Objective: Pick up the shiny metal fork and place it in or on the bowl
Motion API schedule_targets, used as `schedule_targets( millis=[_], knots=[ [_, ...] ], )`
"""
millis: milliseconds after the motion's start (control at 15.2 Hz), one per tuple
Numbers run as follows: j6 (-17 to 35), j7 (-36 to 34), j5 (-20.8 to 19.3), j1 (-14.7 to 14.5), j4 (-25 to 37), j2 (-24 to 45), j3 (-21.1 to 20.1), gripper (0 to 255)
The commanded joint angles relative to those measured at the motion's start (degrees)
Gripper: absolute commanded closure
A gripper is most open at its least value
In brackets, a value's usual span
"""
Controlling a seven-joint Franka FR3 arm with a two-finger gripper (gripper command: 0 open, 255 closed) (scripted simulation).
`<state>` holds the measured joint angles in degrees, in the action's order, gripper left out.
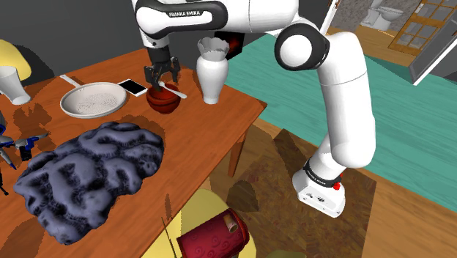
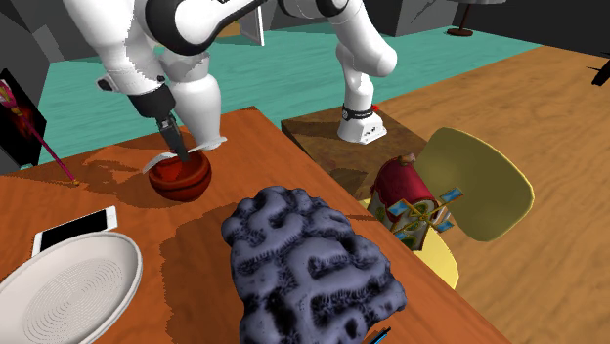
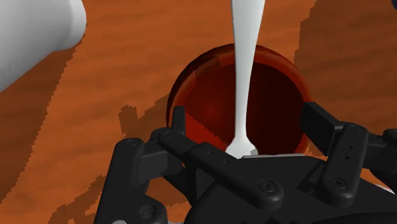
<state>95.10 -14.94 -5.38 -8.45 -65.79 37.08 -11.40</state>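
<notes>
The fork (image 3: pixel 245 76) reads plain white-grey, smooth and matt. The bowl (image 3: pixel 203 108) is dark red, smooth and glossy. The table (image 3: pixel 127 83) is orange-brown wood with visible grain. The gripper (image 3: pixel 247 121) is black with a matt finish. In the shoulder view, at 9 o'clock from the bowl, the plate (image 1: pixel 91 99) is pale grey and finely ribbed. At 7 o'clock, the lumpy mass (image 1: pixel 91 176) is dark blue-grey, rough, deeply ridged and matt.

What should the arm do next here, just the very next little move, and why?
Probably lift the black gripper straight up and clear. Its fingers stand apart and touch nothing, and the plain white fork looks to rest across the rim of the dark red round bowl, so the placing seems done.
</notes>
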Motion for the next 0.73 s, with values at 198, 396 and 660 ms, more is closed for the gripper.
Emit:
schedule_targets(
  millis=[198, 396, 660],
  knots=[
    [-7.99, 0.25, -0.25, -0.89, 10.61, 2.59, 0.12, 0],
    [-7.99, 0.25, -0.24, -0.89, 10.60, 2.58, 0.12, 0],
    [-7.99, 0.25, -0.24, -0.89, 10.61, 2.59, 0.12, 0]
  ],
)
